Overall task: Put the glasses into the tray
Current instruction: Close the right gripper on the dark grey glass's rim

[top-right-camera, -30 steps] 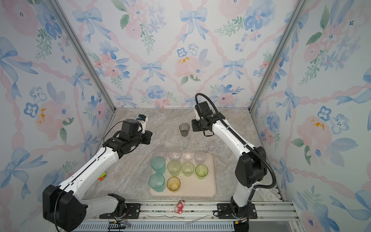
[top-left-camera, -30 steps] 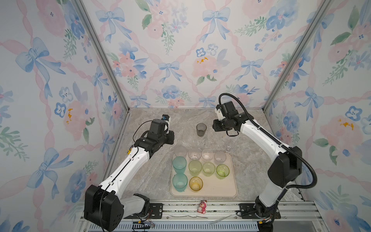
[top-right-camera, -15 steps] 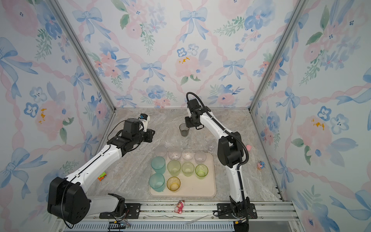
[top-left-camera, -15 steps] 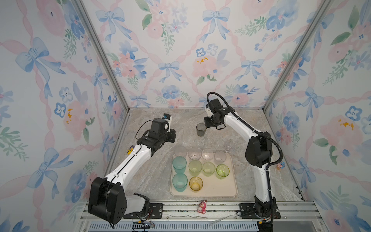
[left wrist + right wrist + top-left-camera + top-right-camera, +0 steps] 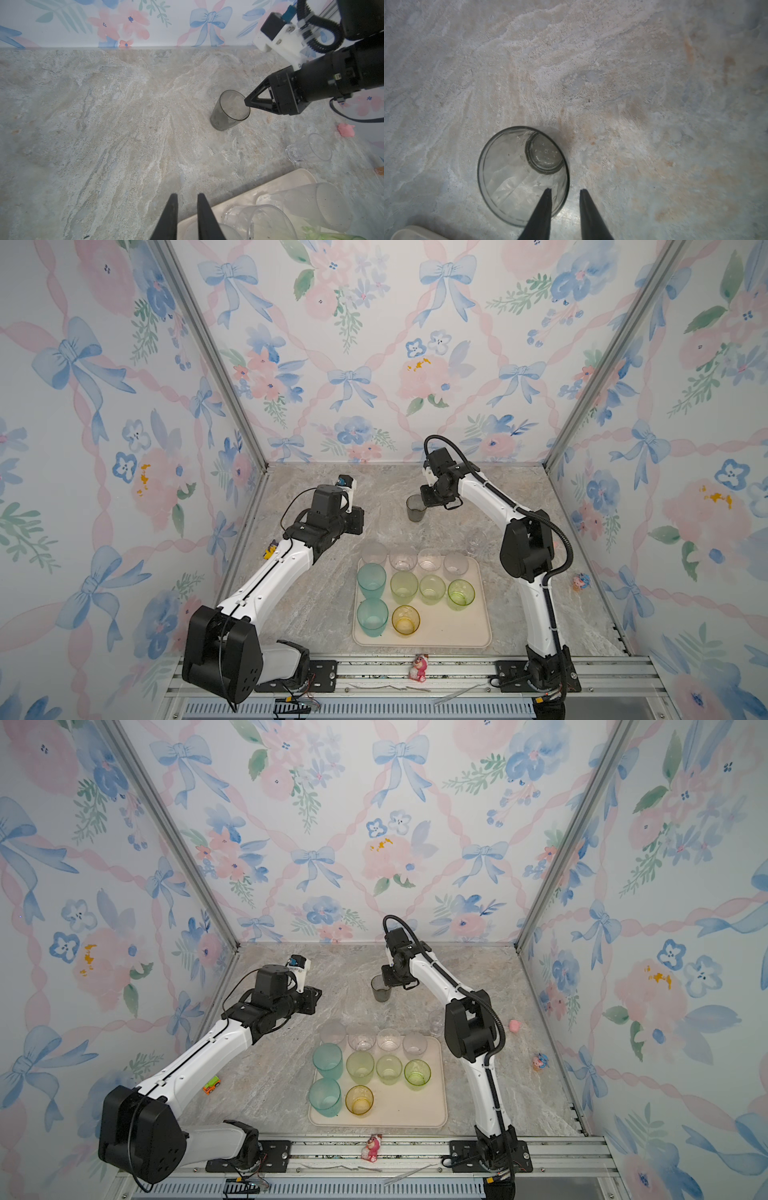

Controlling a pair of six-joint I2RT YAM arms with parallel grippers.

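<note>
A smoky grey glass (image 5: pixel 415 508) (image 5: pixel 523 176) stands upright on the marble table behind the tray (image 5: pixel 453 630). My right gripper (image 5: pixel 424 499) (image 5: pixel 564 190) is open and straddles its rim, one finger inside and one outside with a gap to the wall. The tray holds two teal glasses (image 5: pixel 371 578), three pale green ones (image 5: pixel 432 589), a yellow one (image 5: pixel 405 619) and several clear ones (image 5: pixel 430 559). Another clear glass (image 5: pixel 309 148) stands upright on the table beside the tray. My left gripper (image 5: pixel 355 520) (image 5: pixel 186 195) hovers by the tray's far left corner, narrowly open and empty.
A pink toy figurine (image 5: pixel 417 668) stands on the front rail. A yellow-and-purple duck toy (image 5: pixel 269 549) and a small toy car (image 5: pixel 212 1085) lie by the left wall. A pink lump (image 5: pixel 514 1026) and a small figure (image 5: pixel 539 1061) lie by the right wall.
My right gripper has swung left from beside the smoky grey glass onto its rim, and its jaws have narrowed. The left arm has hardly moved.
</note>
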